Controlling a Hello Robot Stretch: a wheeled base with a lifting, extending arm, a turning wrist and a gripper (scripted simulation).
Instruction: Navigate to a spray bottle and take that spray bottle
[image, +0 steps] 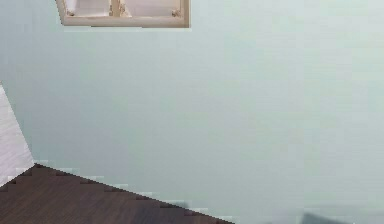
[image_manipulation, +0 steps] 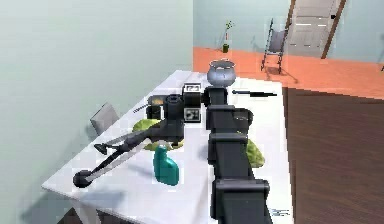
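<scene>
Forward view: we face a pale blue-green wall (image: 230, 110). A light wooden frame (image: 122, 12) sits at the top edge, left of centre. Dark floor (image: 70, 200) fills the bottom left corner.

Arm side view: we look along a white counter (image_manipulation: 120, 195) that runs away from us beside a pale wall. The arm (image_manipulation: 235, 165), a dark square bar, rises from the bottom edge over the counter's right half. At its far end are white squares (image_manipulation: 190, 97) with black marks. Left of them is the pincer (image_manipulation: 108, 158), whose thin fingers (image_manipulation: 130, 143) slant down toward the view's left. We cannot tell whether the fingers are apart or together, nor whether the pincer holds anything.

The spray bottle (image_manipulation: 166, 166), teal, stands upright on the counter between the fingers and the arm, toward the near end. Yellow-green patches (image_manipulation: 256, 152) lie on the counter on either side of the arm. A grey bowl (image_manipulation: 222, 72) stands at the far end, with a thin dark object (image_manipulation: 255, 93) just to its right. A grey chair (image_manipulation: 100, 117) stands at the counter's left side. Beyond, on orange floor (image_manipulation: 330, 75), are a second chair (image_manipulation: 274, 45), a white door (image_manipulation: 315, 25) and a small plant (image_manipulation: 228, 35).
</scene>
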